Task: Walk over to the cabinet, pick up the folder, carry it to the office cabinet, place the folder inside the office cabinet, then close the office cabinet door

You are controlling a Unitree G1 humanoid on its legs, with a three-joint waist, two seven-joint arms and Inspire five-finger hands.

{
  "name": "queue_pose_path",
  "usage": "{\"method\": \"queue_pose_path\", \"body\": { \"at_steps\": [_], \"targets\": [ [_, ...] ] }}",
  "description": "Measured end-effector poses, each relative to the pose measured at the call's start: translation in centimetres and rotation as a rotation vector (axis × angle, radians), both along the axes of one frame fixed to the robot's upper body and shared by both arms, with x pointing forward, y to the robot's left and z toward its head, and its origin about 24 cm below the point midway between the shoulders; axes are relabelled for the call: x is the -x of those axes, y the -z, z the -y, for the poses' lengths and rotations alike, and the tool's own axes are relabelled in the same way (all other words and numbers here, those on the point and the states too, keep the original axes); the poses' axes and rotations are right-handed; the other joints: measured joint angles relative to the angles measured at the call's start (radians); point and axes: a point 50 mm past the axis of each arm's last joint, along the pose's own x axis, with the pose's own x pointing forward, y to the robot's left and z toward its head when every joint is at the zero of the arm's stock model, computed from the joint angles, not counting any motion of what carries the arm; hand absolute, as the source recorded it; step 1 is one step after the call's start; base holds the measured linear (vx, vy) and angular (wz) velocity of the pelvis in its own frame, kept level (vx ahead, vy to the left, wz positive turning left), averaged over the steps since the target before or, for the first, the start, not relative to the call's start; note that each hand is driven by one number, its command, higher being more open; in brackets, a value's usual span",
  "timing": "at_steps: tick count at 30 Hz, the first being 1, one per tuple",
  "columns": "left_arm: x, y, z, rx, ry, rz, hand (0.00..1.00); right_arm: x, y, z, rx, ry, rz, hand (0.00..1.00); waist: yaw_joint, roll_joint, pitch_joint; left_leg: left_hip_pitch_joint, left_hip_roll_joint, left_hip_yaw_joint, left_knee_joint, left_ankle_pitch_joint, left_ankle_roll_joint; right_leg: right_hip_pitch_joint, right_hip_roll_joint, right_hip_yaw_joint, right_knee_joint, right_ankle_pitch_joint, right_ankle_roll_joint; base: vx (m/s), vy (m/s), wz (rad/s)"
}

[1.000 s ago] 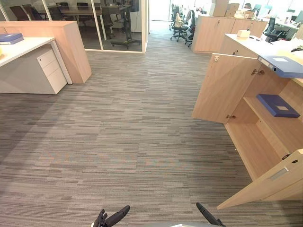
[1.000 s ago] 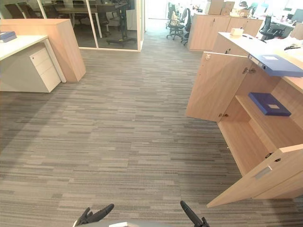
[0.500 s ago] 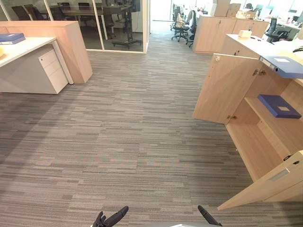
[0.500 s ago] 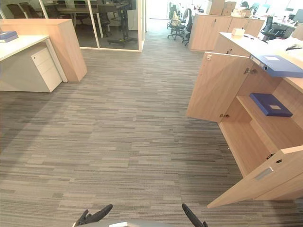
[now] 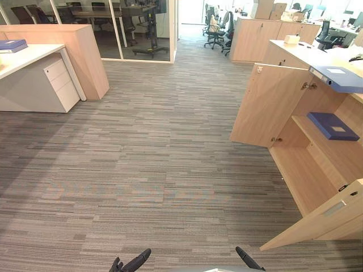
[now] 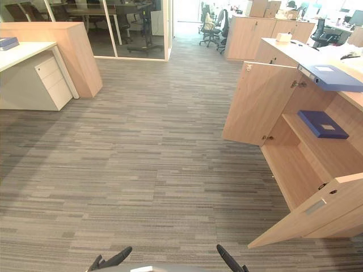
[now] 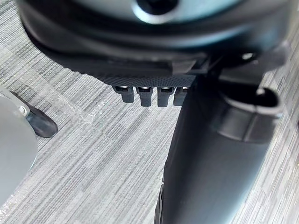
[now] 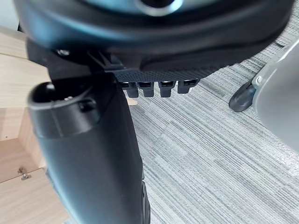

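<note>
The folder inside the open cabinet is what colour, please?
The folder is dark blue, pale label; clearest in the right eye view.

Left hand [image 5: 133,263] and right hand [image 5: 249,260] low, near the body; fingers loose, straight, thumbs standing out.

A: What lies off to the left?
B: A white desk [image 5: 28,56] with a drawer pedestal [image 5: 57,85] under its end, a wooden partition [image 5: 85,56] just behind it.
A: And farther back?
B: Striped grey carpet [image 5: 147,158] runs to a glass-walled room [image 5: 110,28] — a wheeled stand [image 5: 151,34] inside, office chairs [image 5: 215,31] in the aisle beyond.
</note>
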Motion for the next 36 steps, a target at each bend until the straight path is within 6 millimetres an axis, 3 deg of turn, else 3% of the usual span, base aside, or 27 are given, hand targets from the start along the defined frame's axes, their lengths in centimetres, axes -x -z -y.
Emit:
{"method": "queue_pose_path", "body": {
  "at_steps": [29,32,33,34,36],
  "targets": [
    [-0.5,-0.1,0.0,-0.034,-0.014,-0.010,1.00,-1.2,-0.3,-0.1,0.029,-0.088,0.019,1.00,0.000,0.005,0.016,-0.024,0.004,0.000,0.007,-0.011,-0.010,-0.011,0.001,-0.010,0.005,-0.011,-0.004,0.00,-0.002,0.01],
    [-1.2,-0.4,-0.2,-0.045,-0.015,0.021,1.00,-1.6,-0.4,-0.2,0.035,-0.114,0.030,1.00,0.001,0.001,0.045,-0.074,0.006,-0.021,0.134,-0.084,-0.018,-0.031,0.001,-0.039,0.089,-0.066,-0.011,-0.04,-0.018,0.26],
    [-1.8,-0.6,-0.1,-0.049,-0.019,0.049,1.00,-1.9,-0.5,0.0,0.045,-0.137,0.038,1.00,0.001,0.008,0.062,-0.133,0.017,-0.022,0.273,-0.150,-0.032,-0.051,0.010,-0.052,0.152,-0.104,-0.016,-0.03,-0.012,0.26],
    [-2.0,-0.7,0.0,-0.049,-0.021,0.060,1.00,-2.1,-0.6,0.1,0.050,-0.143,0.042,1.00,0.002,0.012,0.076,-0.147,0.023,-0.017,0.326,-0.170,-0.042,-0.050,0.013,-0.055,0.170,-0.118,-0.018,-0.02,-0.010,0.35],
    [-2.7,-1.0,0.0,-0.041,-0.063,0.101,1.00,-2.6,-0.7,0.3,0.067,-0.177,0.049,1.00,0.002,0.020,0.109,-0.289,0.050,0.055,0.635,-0.186,-0.076,-0.034,0.018,-0.070,0.193,-0.160,-0.037,-0.01,-0.006,0.25]
  ]
}}
